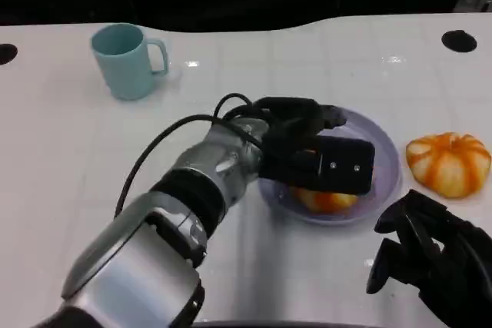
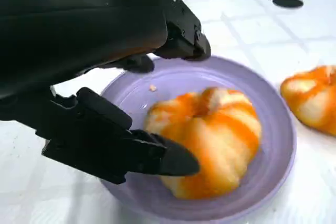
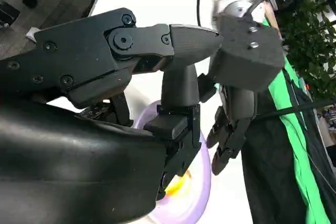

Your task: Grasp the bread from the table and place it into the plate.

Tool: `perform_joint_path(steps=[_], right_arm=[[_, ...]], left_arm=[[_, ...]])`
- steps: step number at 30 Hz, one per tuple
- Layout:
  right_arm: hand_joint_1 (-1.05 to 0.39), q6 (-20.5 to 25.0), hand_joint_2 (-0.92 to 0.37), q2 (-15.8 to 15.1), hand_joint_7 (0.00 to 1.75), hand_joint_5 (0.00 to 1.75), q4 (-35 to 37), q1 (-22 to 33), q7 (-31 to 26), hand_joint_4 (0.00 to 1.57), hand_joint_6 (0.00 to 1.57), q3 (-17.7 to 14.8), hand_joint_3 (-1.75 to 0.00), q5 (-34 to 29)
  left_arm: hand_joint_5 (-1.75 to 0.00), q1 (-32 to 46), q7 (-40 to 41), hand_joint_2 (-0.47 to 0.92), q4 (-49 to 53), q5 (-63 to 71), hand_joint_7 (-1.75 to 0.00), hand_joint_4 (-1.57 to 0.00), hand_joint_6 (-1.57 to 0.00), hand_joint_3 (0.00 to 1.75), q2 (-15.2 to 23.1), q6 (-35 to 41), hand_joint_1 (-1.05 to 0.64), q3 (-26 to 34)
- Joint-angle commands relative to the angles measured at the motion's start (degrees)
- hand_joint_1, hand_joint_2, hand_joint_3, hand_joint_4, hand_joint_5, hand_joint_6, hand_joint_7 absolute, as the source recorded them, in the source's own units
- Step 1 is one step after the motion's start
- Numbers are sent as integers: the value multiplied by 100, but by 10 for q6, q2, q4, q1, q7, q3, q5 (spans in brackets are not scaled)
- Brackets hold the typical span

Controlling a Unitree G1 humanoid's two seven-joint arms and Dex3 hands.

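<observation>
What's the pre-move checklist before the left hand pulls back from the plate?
1. Bread in plate: ok. One bread lies inside the purple plate.
2. Left hand released: ok. Its fingers sit right at the bread, but spread open.
3. Second bread: not ok if it must be plated too; it lies on the table, right of the plate.
4. Right hand: ok. It holds nothing, near the table's front edge.
5. Retreat path: ok. The teal mug stands far off.

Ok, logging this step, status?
Left hand open over plate. Bread lying in plate. Right hand shut, idle. Second bread beside plate.
</observation>
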Motion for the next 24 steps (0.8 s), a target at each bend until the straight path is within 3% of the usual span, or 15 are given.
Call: perform_joint_path(steps=[1,9,16,18,21,23,24], right_arm=[[-46,-3,-92,-4,164,175,2,-1,0,65,50,-7,-37,6],[-45,-4,-92,-6,163,175,5,-3,2,65,49,-8,-38,5],[-45,2,-92,-3,163,175,5,-5,-4,65,49,-9,-37,8],[-44,-3,-92,-4,163,175,7,-5,-2,64,48,-8,-39,7],[-44,-7,-92,-5,164,175,8,-4,1,64,48,-7,-39,6],[-44,-5,-92,-4,164,175,8,-4,0,64,49,-8,-39,8],[-45,-4,-92,-4,164,175,7,-4,0,65,49,-9,-38,9]], left_arm=[[-2,-17,-53,92,-18,-34,-1,-1,-11,49,23,-11,-94,26],[-7,13,-141,92,-72,-132,-4,-11,-19,48,59,-39,-92,105],[-25,102,-198,92,-184,-273,-12,-39,-41,40,71,-3,-76,211],[-34,149,-193,92,-245,-323,-14,-48,-52,37,63,37,-68,247],[-70,200,-193,92,-320,-384,-12,-48,-64,38,51,94,-62,283],[-80,239,-191,92,-384,-424,-13,-50,-69,38,44,136,-62,302],[-94,267,-190,92,-427,-454,-18,-52,-73,39,38,163,-63,317]])
